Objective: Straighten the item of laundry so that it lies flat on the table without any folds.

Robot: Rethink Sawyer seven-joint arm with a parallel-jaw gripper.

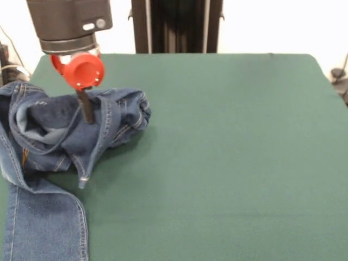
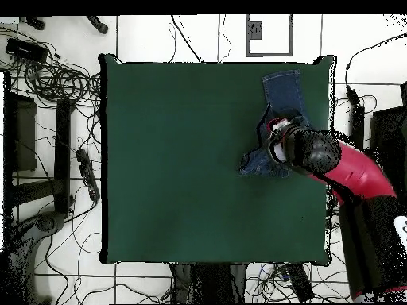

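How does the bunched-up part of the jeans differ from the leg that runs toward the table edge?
The bunched part is heaped in folds under the gripper; the leg lies flat in a single layer. The bunched part looks darker and shadowed; the leg is a paler, even blue. The gripper reaches down into the bunched part; nothing touches the leg. Both are blue denim on the green table.

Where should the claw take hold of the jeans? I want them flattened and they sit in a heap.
Probably the bunched roll of the jeans nearest the bare table, approached from above. It stands raised and exposed, and pulling it toward the open green should unroll the heap. The claw is already down in the folds beside it; its grip can't be judged.
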